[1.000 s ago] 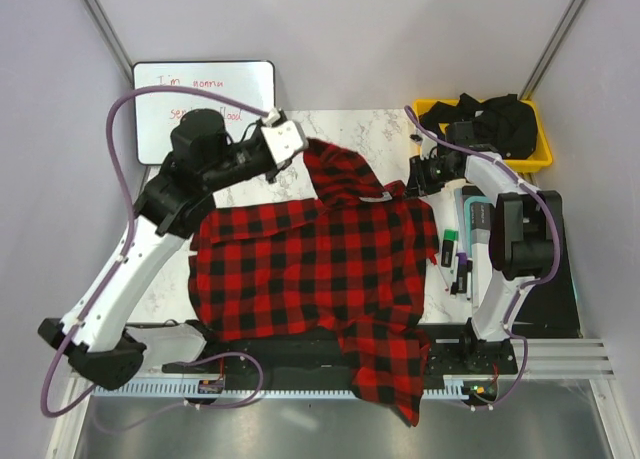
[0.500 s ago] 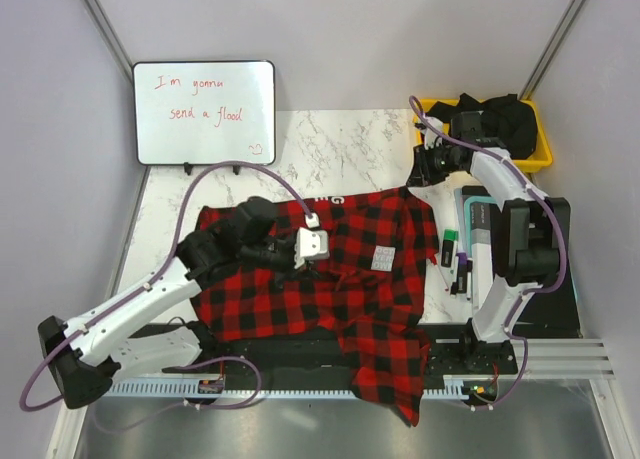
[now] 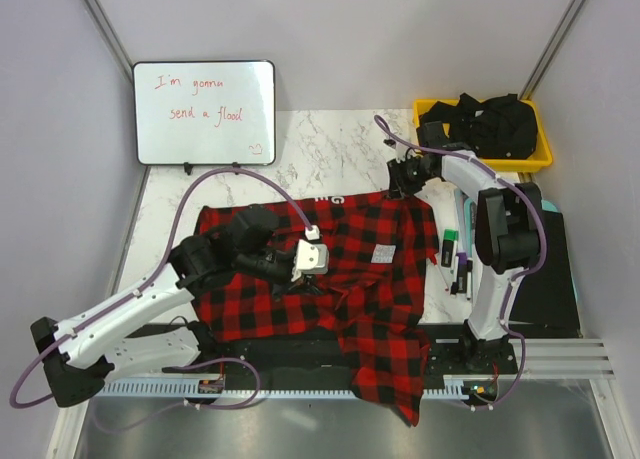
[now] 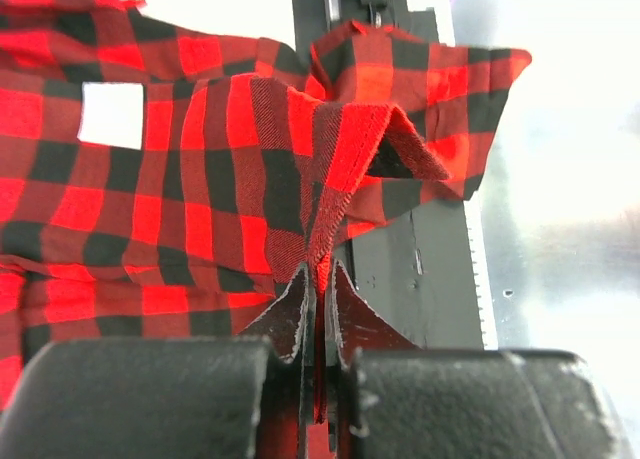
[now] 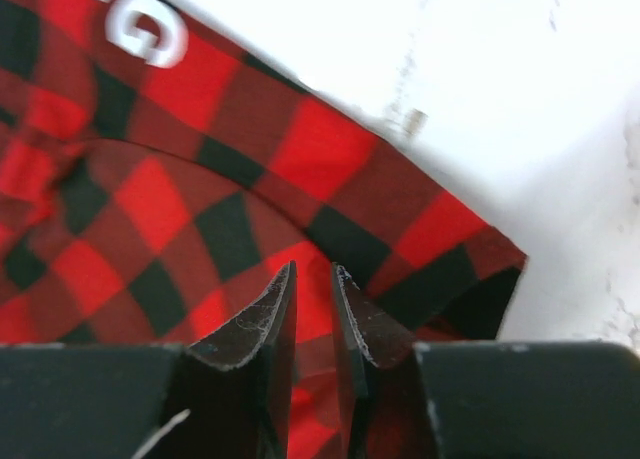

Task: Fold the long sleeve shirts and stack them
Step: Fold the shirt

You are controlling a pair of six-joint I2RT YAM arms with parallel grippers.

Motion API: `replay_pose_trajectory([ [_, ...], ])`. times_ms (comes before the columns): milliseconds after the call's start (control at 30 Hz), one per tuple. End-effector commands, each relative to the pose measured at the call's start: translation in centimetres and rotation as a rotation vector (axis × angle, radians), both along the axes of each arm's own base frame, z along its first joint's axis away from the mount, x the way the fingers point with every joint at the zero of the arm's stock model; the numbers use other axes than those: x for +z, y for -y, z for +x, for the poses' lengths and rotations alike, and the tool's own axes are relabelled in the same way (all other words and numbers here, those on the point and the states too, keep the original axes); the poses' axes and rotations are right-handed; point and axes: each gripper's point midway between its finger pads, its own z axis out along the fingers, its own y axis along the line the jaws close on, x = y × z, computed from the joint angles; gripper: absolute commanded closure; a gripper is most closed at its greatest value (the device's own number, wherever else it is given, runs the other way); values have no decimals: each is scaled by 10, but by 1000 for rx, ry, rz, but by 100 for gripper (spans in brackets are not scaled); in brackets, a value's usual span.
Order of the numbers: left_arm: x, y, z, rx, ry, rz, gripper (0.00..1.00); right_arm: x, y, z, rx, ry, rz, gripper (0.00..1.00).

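Note:
The red-and-black check flannel shirt (image 3: 350, 289) lies spread on the marble table, and its lower end hangs over the near edge. My left gripper (image 3: 318, 267) sits high over the shirt's middle. In the left wrist view it (image 4: 318, 279) is shut on a raised fold of the shirt (image 4: 200, 179). My right gripper (image 3: 400, 179) is at the shirt's far right corner. In the right wrist view its jaws (image 5: 312, 279) stand nearly together with red cloth of the shirt (image 5: 200, 179) between them, next to the shirt's edge.
A whiteboard (image 3: 204, 112) stands at the back left. A yellow bin (image 3: 535, 159) holding black clothes is at the back right. Markers and small items (image 3: 455, 259) lie right of the shirt. A black rail (image 3: 290, 354) runs along the near edge.
My left arm swung from the far side toward me, carrying the shirt's upper part over and down onto its middle. My right gripper moved left onto the far right corner.

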Motion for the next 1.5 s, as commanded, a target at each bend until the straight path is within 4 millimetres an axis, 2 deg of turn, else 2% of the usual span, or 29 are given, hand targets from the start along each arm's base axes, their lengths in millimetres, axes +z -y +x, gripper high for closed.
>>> replay_pose_trajectory([
  [0, 29, 2, -3, -16, 26, -47, 98, -18, 18, 19, -46, 15, -88, 73],
  [33, 27, 1, -3, 1, 1, -40, 98, -29, 19, 17, -45, -10, -100, 73],
  [133, 15, -1, 0, 89, -86, -6, 98, -41, 21, 15, -45, -42, -122, 74],
  [200, 13, -7, 16, 179, -106, -17, 98, -46, 23, 12, -41, -62, -140, 74],
  [233, 4, -13, 25, 248, -137, -4, 98, -44, 23, 9, -20, -66, -144, 74],
  [267, 4, -24, 44, 342, -141, -14, 98, -41, 22, 8, -8, -61, -137, 73],
  [333, 0, -37, 66, 458, -174, -23, 98, -23, 17, 5, 33, -28, -106, 71],
  [367, -4, -52, 88, 557, -186, -24, 98, -14, 15, 5, 44, -12, -93, 69],
  [500, -33, -82, 120, 749, -233, 40, 98, 31, 0, -2, 115, 70, -17, 57],
  [600, -55, -107, 140, 899, -280, 91, 98, 55, -11, -11, 167, 103, 28, 49],
  [700, -70, -131, 154, 1016, -323, 120, 98, 65, -21, -21, 208, 108, 54, 43],
  [733, -78, -137, 159, 1050, -349, 143, 98, 65, -26, -28, 231, 95, 59, 43],
  [767, -81, -150, 167, 1110, -354, 154, 98, 66, -27, -30, 238, 95, 62, 43],
  [867, -88, -170, 182, 1196, -403, 164, 98, 64, -33, -37, 264, 76, 74, 43],
  [1033, -103, -200, 198, 1303, -454, 192, 98, 56, -34, -38, 270, 61, 63, 43],
  [1100, -110, -204, 201, 1310, -469, 209, 98, 54, -34, -37, 272, 58, 63, 43],
  [1200, -109, -202, 210, 1294, -457, 201, 98, 52, -37, -40, 277, 51, 58, 44],
  [1367, -97, -200, 214, 1259, -410, 179, 98, 42, -34, -42, 280, 36, 35, 46],
  [1433, -103, -209, 215, 1284, -386, 226, 98, 38, -33, -42, 278, 30, 26, 47],
  [1467, -107, -212, 212, 1284, -395, 256, 94, 35, -32, -42, 277, 25, 20, 47],
])
